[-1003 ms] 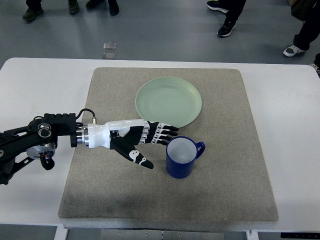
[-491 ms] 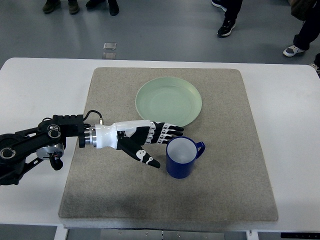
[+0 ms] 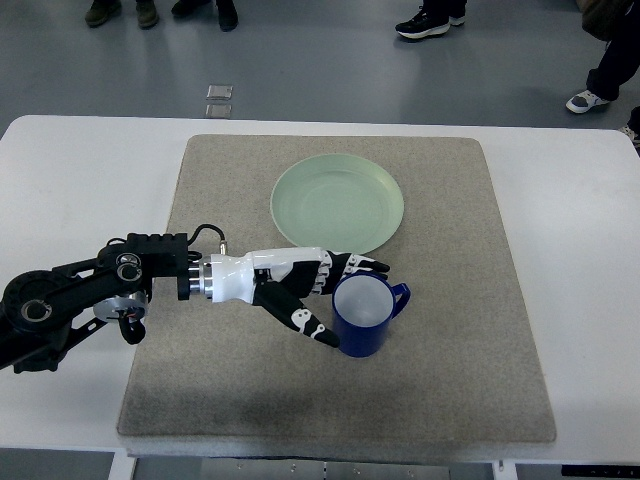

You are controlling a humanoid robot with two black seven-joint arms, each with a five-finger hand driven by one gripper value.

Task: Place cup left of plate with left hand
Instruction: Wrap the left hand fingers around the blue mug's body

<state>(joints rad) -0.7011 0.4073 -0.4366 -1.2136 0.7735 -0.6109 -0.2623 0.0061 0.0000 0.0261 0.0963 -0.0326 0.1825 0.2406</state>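
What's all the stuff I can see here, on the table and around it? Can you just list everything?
Cup: one, dark blue with a handle, upright on the mat, in front of the plate.
Plate: one, pale green, empty, on the far half of the mat.
Mat: one, grey-beige, covering the table's middle.
Table: one, white.
Floor: grey, beyond the table.
People's feet: several shoes along the top edge.
Left hand: one, black and white, fingers spread around the cup's left side, not yet closed on it.
Right hand: not in view.

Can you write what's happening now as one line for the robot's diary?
left hand: open, at blue cup | cup: below green plate | not grasped
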